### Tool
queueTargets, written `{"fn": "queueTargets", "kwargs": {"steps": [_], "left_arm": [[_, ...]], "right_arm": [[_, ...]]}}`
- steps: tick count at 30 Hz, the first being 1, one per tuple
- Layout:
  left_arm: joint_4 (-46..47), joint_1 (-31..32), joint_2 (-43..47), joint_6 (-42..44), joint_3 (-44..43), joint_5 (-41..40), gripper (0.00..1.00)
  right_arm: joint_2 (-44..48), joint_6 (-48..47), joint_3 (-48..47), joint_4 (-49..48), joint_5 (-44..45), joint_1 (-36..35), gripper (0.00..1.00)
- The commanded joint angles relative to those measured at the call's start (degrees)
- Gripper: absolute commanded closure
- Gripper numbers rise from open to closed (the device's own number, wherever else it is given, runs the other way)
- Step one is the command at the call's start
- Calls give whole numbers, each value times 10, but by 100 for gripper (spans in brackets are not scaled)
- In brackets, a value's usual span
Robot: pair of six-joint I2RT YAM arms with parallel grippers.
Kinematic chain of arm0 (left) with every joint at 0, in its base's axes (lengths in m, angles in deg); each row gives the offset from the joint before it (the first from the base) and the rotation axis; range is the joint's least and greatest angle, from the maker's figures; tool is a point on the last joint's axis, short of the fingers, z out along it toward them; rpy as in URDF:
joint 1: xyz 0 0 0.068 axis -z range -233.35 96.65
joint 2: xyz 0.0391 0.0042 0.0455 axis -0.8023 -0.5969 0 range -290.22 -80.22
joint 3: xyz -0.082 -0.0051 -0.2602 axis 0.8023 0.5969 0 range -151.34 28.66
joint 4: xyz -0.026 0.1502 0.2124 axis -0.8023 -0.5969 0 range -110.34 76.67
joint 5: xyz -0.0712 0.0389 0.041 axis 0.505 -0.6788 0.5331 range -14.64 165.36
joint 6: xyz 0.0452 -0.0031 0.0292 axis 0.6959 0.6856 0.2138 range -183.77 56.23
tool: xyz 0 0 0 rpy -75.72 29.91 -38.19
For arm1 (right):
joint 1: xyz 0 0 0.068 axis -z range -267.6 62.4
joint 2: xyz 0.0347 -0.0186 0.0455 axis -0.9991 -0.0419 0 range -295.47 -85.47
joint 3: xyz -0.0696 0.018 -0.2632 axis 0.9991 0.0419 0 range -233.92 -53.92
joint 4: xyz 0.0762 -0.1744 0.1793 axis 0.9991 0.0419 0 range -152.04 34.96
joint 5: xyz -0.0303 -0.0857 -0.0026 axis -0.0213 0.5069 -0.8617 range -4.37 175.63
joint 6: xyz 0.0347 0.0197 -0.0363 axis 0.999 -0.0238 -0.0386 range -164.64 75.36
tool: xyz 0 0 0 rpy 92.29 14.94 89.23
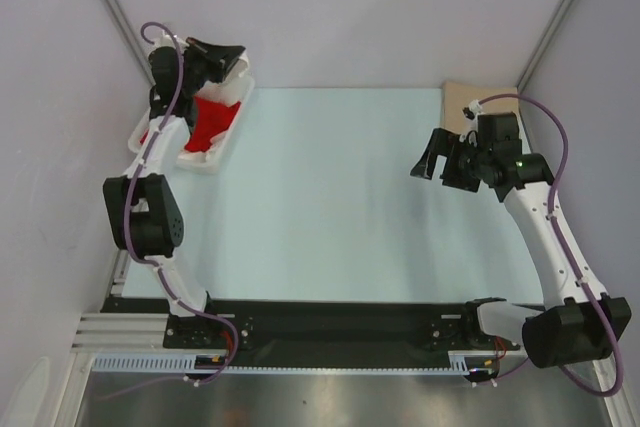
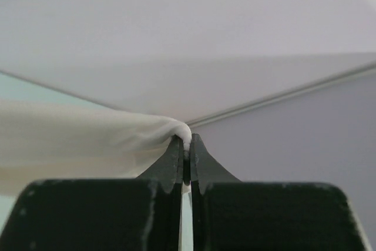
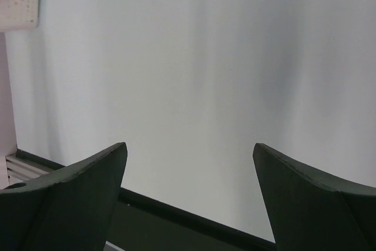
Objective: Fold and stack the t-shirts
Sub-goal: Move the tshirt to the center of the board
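White t-shirt (image 2: 88,139), pinched by a thin fold in the left gripper (image 2: 185,145) above the basket (image 1: 207,163), may slip free; right gripper (image 3: 189,145) gapes empty.

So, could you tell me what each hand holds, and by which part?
The left hand pinches a bunched fold of the white t-shirt; the right hand is open, holding nothing.

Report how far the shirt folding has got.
Done, by the look of it: the tan shirt lies flat at the far right corner. In hand: the left gripper is shut on an edge of the white shirt, over the basket. Left: the red shirt lies crumpled in the basket, and the right gripper hangs open and empty over the table.
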Motion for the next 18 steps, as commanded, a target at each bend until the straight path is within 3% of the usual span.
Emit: {"fn": "queueTargets", "kwargs": {"steps": [1, 6, 7, 10, 14, 18], "left_arm": [[142, 21, 73, -43, -63, 73, 100], [48, 28, 52, 11, -275, 78, 100], [14, 29, 27, 17, -361, 74, 100], [-22, 28, -13, 15, -503, 71, 100], [30, 33, -11, -67, -514, 79, 99], [-68, 109, 55, -1, -468, 138, 100]], "right_arm": [[31, 3, 17, 1, -17, -4, 4], [47, 20, 22, -2, -32, -5, 4], [49, 22, 21, -3, -38, -5, 4], [52, 31, 19, -2, -49, -8, 4], [54, 37, 10, 4, -56, -15, 4], [57, 33, 7, 12, -46, -17, 4]]}}
